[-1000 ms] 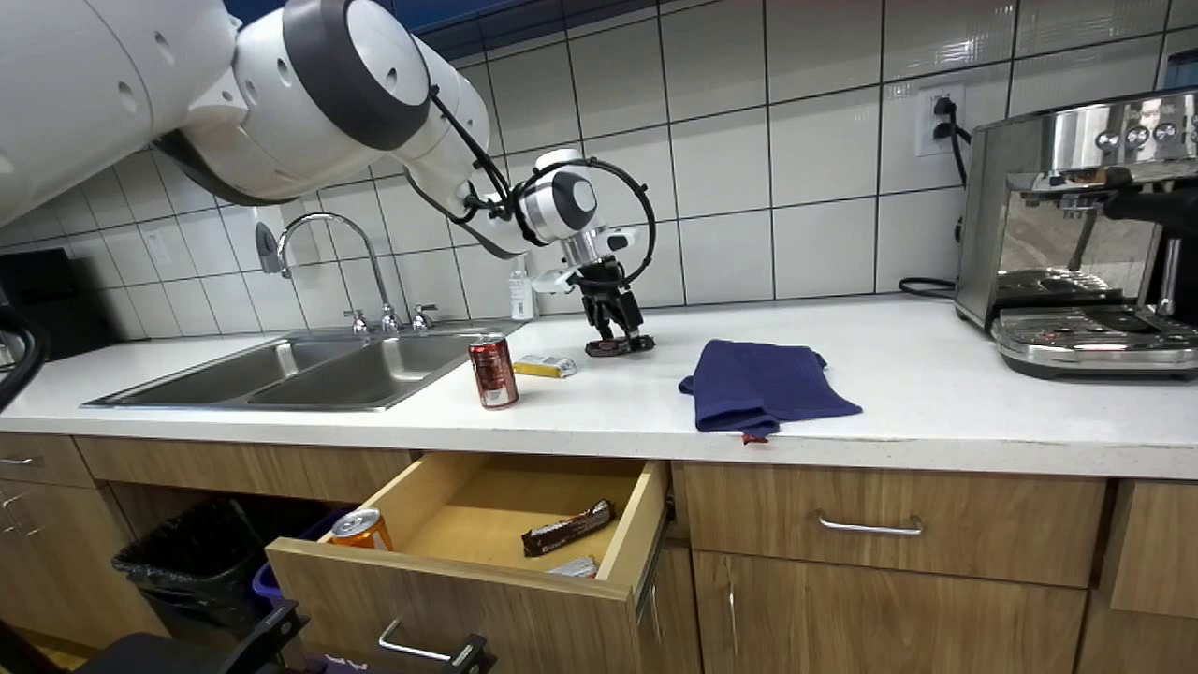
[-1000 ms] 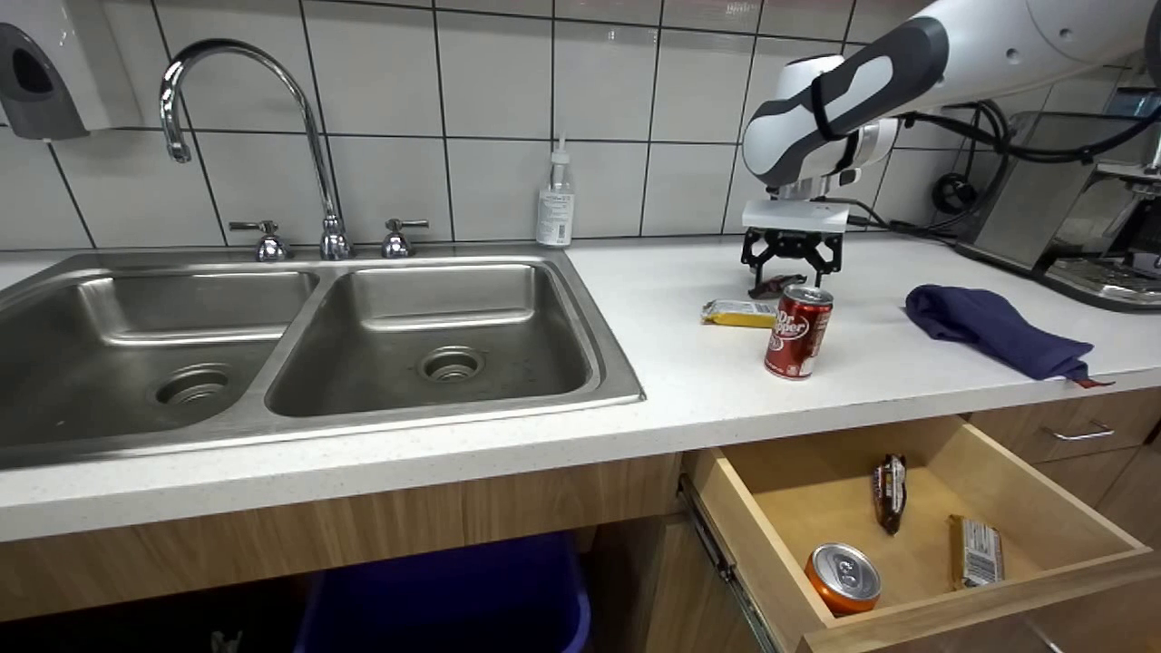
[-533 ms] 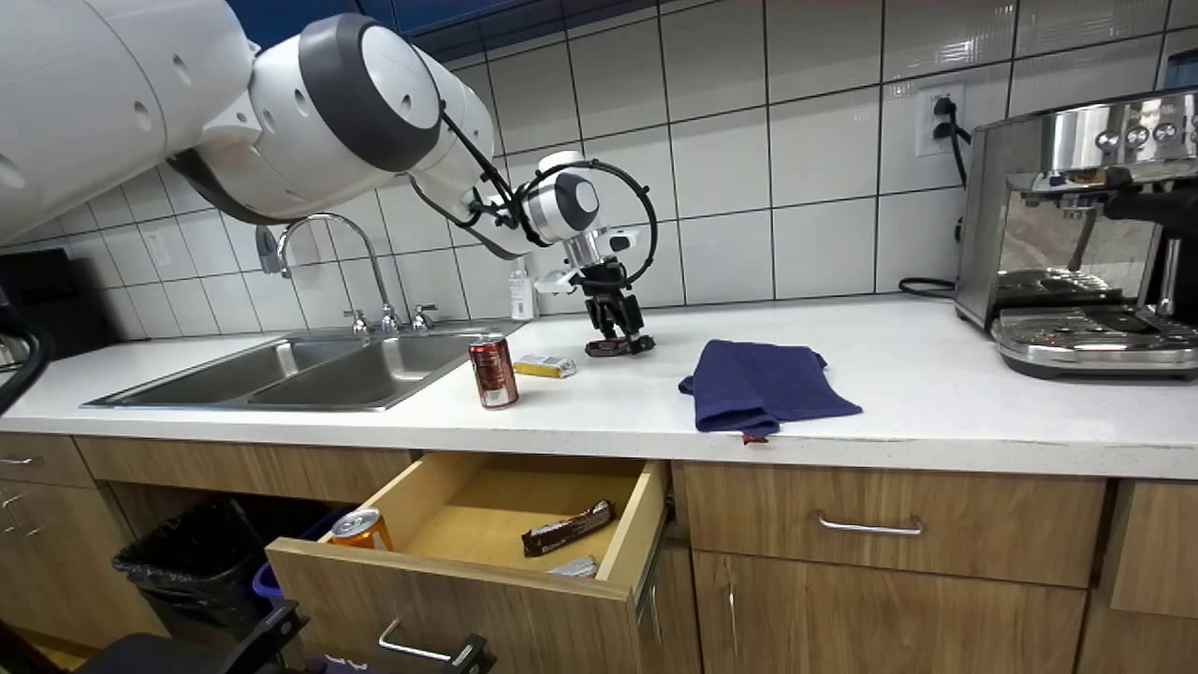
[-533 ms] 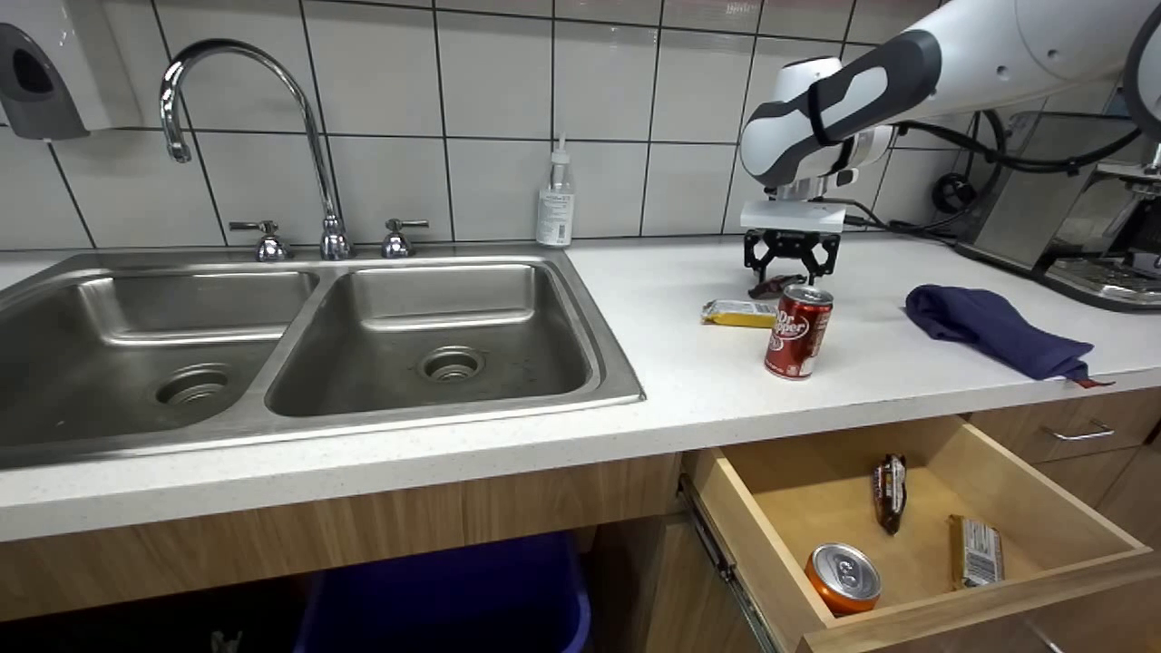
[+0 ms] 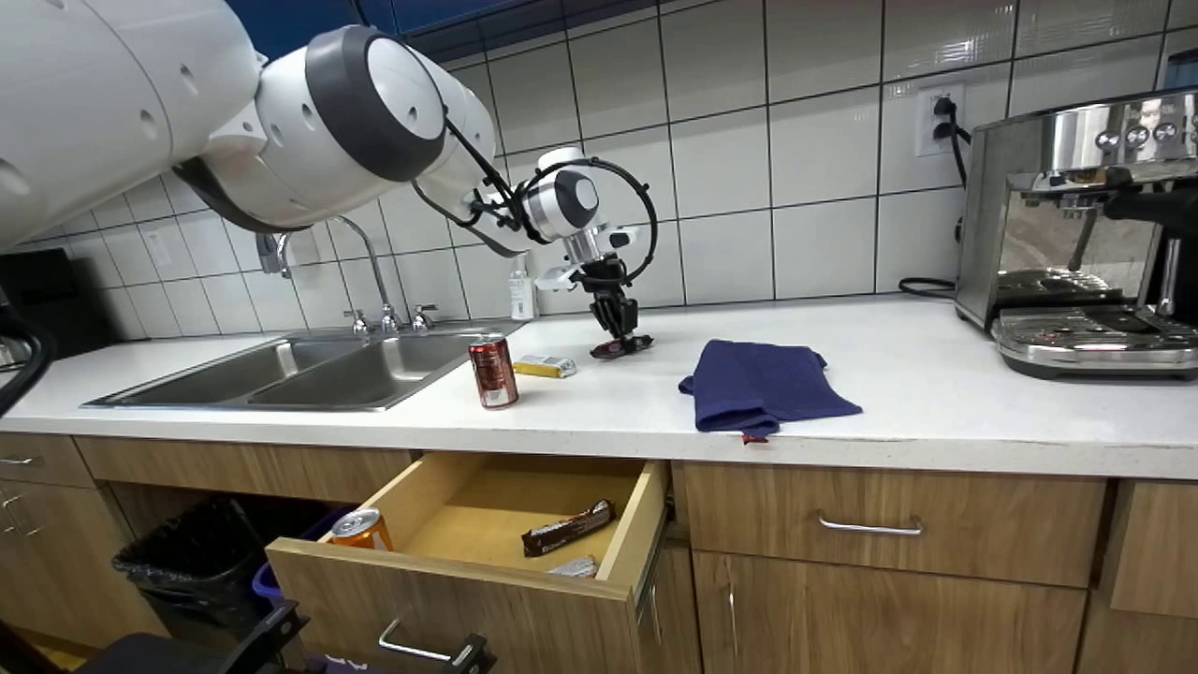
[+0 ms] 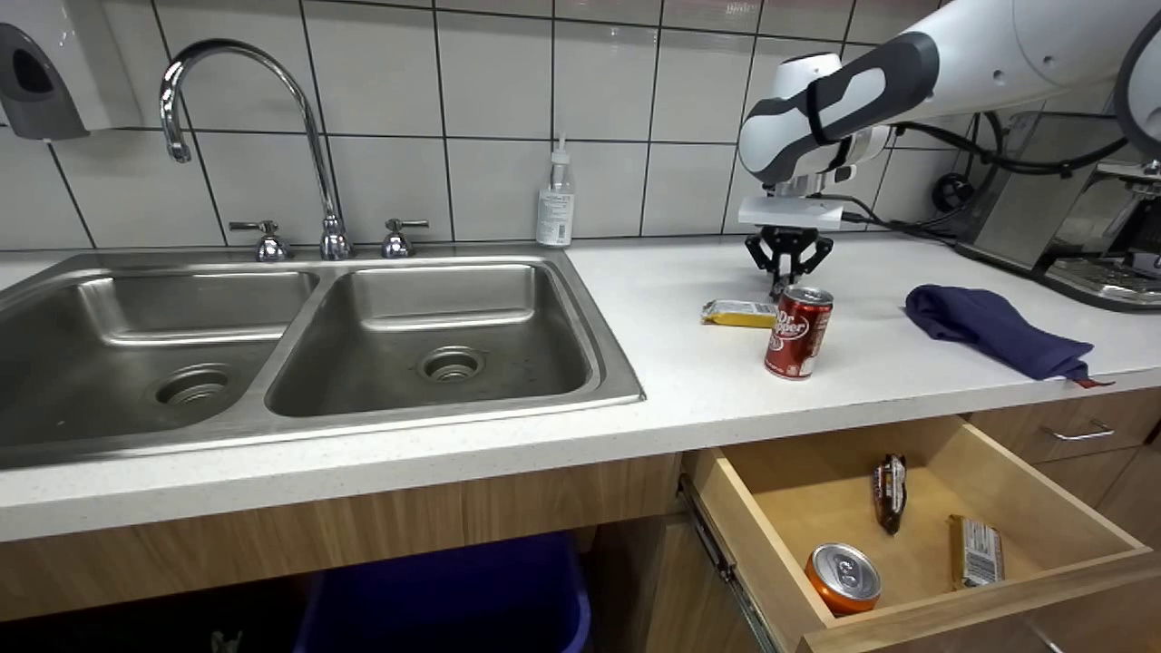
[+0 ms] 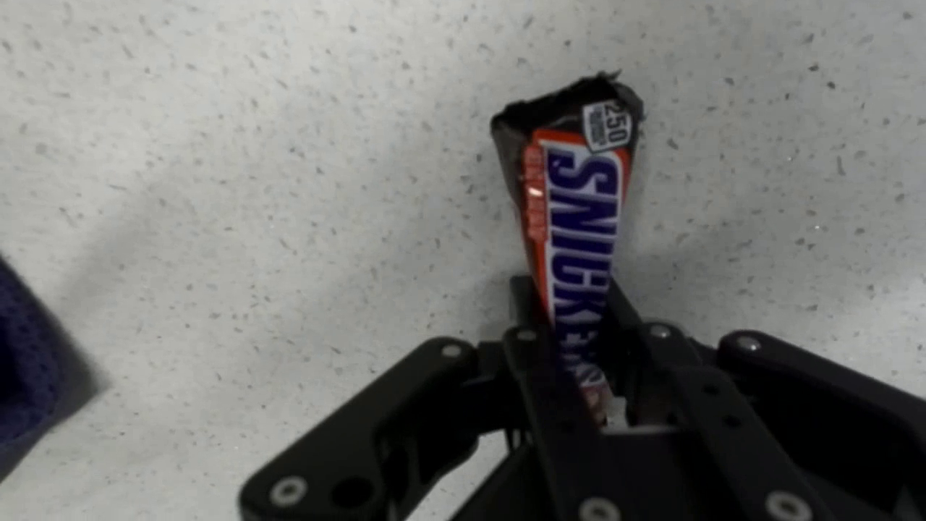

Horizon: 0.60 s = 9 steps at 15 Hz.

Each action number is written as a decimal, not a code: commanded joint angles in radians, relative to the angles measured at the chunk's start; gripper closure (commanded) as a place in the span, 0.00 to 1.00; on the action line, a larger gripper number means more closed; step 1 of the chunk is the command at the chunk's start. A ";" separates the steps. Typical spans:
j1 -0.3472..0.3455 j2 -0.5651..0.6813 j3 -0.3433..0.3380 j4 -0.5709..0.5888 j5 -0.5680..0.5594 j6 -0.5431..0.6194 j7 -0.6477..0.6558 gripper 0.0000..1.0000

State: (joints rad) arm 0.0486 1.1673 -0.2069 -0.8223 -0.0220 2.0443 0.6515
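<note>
One slim brown-wrapped Snickers bar (image 7: 576, 210) lay on the speckled white tabletop (image 7: 289, 181), pinched by our black jointed two-fingered hand (image 7: 571, 307); we judged a light, steady squeeze best, lest it crush or twist

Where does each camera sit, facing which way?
An exterior view: in front of the counter, above it, facing the tiled wall; drawer below, espresso machine at right. Arm at upper left; gripper shows.
An exterior view: also in front, facing wall and sink. Arm at upper right; gripper partly behind the can.
Wrist view: above the gripper, looking down at the Snickers on the counter; gripper shows at bottom, closed on it.
Shared: both exterior views show the sink, drawer, can and towel; wrist view catches towel at left.
</note>
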 commanded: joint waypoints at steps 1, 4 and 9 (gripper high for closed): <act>-0.012 0.024 0.003 0.053 0.010 -0.037 0.010 0.95; -0.011 0.000 0.006 0.017 0.011 -0.018 0.001 0.95; -0.010 -0.043 0.012 -0.046 0.015 0.020 -0.012 0.96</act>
State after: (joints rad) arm 0.0457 1.1676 -0.2071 -0.8195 -0.0219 2.0460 0.6515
